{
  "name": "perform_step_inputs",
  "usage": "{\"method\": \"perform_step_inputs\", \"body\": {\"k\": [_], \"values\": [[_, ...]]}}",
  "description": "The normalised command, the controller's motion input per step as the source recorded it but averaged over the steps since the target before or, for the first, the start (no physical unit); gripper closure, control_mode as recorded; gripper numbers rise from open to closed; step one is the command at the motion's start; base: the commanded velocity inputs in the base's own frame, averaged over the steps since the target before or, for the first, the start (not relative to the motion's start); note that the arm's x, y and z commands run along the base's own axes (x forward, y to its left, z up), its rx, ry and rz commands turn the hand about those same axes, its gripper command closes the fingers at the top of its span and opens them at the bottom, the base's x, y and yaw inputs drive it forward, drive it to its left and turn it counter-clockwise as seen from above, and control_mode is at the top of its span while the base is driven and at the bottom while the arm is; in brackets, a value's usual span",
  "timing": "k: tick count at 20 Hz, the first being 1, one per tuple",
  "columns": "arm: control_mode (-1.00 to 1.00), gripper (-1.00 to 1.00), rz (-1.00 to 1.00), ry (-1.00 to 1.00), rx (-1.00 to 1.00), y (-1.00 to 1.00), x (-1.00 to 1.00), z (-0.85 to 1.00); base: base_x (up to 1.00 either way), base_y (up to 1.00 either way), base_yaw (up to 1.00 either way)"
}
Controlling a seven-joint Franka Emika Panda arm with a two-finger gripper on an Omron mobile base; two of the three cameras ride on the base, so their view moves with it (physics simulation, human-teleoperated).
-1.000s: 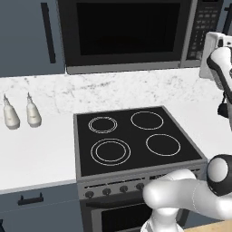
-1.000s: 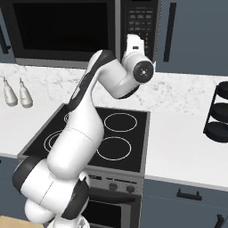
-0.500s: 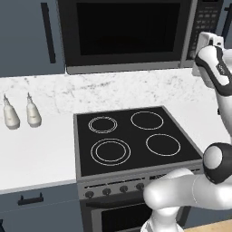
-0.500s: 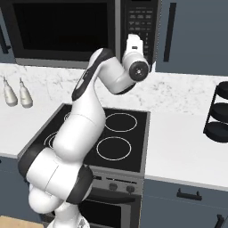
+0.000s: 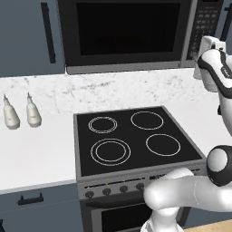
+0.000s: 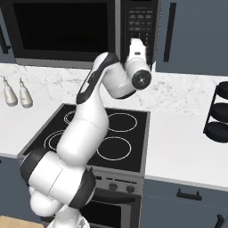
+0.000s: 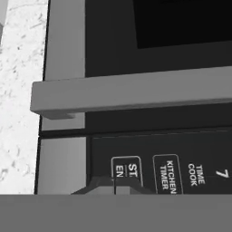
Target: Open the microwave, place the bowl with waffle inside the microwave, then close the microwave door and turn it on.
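The microwave (image 5: 127, 34) hangs above the stove, and its microwave door (image 6: 58, 31) is closed over a dark window. My gripper (image 7: 114, 186) is shut, its tips pressed together against the keypad (image 7: 172, 167) at the start button (image 7: 127, 168). The grey door handle (image 7: 131, 95) runs just beside it in the hand view. From the base views, my white hand (image 5: 209, 50) reaches up to the lower part of the keypad panel (image 6: 140, 24) at the microwave's right side. The bowl and the waffle are hidden.
A black stove (image 5: 131, 136) with several burner rings sits below the arm. Two small bottles (image 5: 20, 113) stand on the left counter. A black tiered rack (image 6: 218, 111) stands on the right counter. Grey-blue cabinets (image 6: 191, 31) flank the microwave.
My hand has edged down and in toward the keypad panel. The gripper stays shut and the door stays closed.
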Motion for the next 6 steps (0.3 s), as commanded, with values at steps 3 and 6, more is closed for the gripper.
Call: {"method": "perform_step_inputs", "body": {"k": [3,6], "values": [[-1.00,1.00,0.00,-0.15,0.04,-0.10,-0.72,0.13,0.00,0.00,0.00],[-1.00,1.00,0.00,-0.19,0.09,-0.01,-1.00,0.55,0.00,0.00,0.00]]}}
